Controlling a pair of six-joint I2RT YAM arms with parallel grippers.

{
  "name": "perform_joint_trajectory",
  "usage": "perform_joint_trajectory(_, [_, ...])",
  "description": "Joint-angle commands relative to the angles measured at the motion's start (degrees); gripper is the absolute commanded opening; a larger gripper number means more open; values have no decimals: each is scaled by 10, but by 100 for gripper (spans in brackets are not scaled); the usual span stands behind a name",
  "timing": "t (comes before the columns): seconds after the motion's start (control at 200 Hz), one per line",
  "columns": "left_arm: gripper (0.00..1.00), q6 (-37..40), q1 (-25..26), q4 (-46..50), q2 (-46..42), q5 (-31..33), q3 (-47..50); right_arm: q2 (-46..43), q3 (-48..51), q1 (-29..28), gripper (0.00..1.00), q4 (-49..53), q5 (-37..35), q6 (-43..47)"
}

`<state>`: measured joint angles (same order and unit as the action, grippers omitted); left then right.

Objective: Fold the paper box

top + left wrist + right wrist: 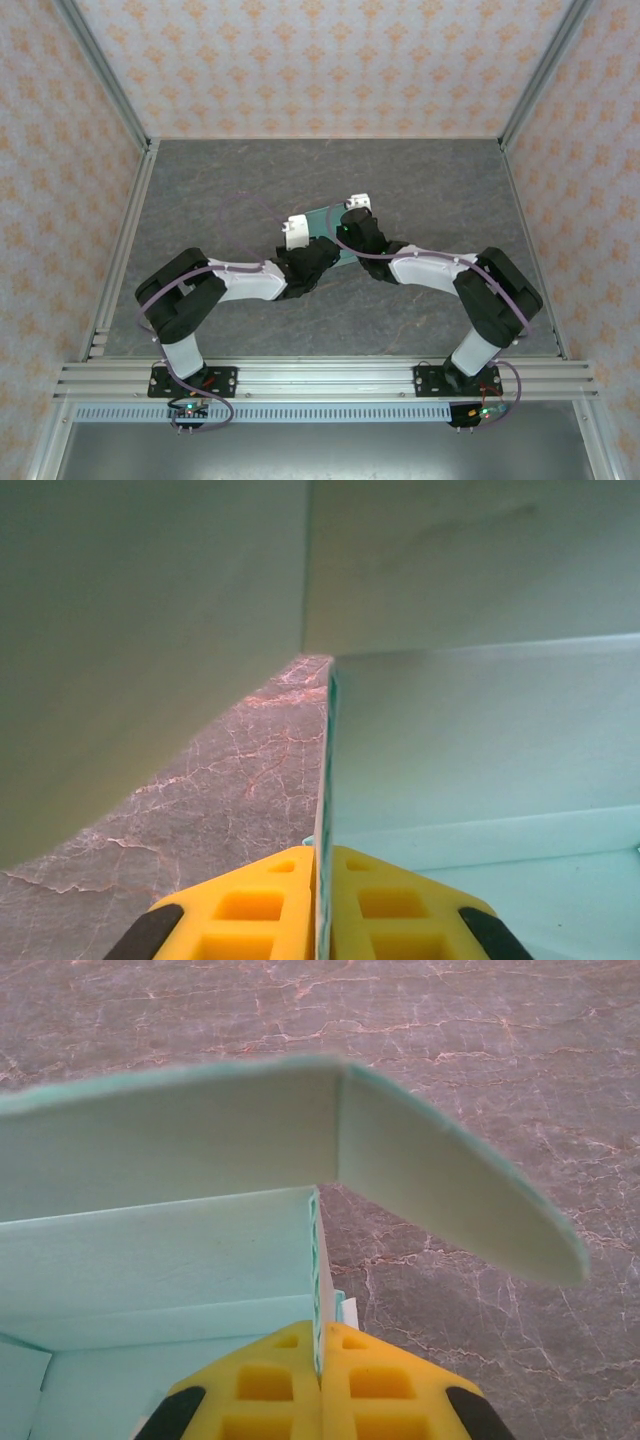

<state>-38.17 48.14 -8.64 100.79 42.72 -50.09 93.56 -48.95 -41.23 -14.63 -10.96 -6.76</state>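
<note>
from above we make out just a sliver of the paper box [321, 221]; the left arm [300, 270] and right arm [375, 240] hide the rest. in the left wrist view its near flap blurs and runs off the top and left edges.

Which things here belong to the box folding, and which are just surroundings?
Job in hand:
- paper box
- left hand, part open around a box wall
- right hand, shut on a box wall

Surroundings:
- marbled grey table
- patterned walls
- aluminium frame rail
</note>
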Motion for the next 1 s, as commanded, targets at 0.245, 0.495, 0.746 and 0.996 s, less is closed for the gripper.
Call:
perform_joint_trajectory(0.245, [20, 24, 8, -24, -38, -4, 19, -11, -1, -8, 0, 45, -14, -4])
perform_joint_trajectory(0.495, [43, 93, -2, -15, -110, -74, 48, -11, -10, -8, 0, 63, -22, -12])
perform_joint_trajectory(0.746, [57, 172, -54, 2, -172, -225, 68, -11, -18, -8, 0, 70, -21, -10])
perform_joint_trajectory(0.996, [61, 256, -119, 31, -195, -335, 65, -10, -21, -8, 0, 71, -16, -8])
